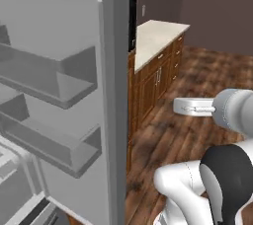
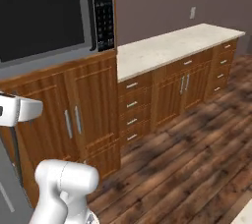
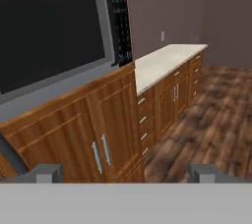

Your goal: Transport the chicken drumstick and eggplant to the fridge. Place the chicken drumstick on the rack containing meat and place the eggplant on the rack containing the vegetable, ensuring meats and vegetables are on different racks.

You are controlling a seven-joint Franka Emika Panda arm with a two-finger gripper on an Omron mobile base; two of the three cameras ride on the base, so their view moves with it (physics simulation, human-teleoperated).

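Note:
The fridge stands at the left with its door swung open, and the grey door bins face me. My gripper is open with nothing between its fingertips. It points at a brown wooden cabinet below a built-in microwave. The white hand hangs over the wooden floor to the right of the fridge door and apart from it. The chicken drumstick, the eggplant and the fridge racks are out of view.
A run of brown cabinets with a pale counter reaches back to the dark wall. The microwave sits above tall cabinet doors. Open wooden floor lies to the right.

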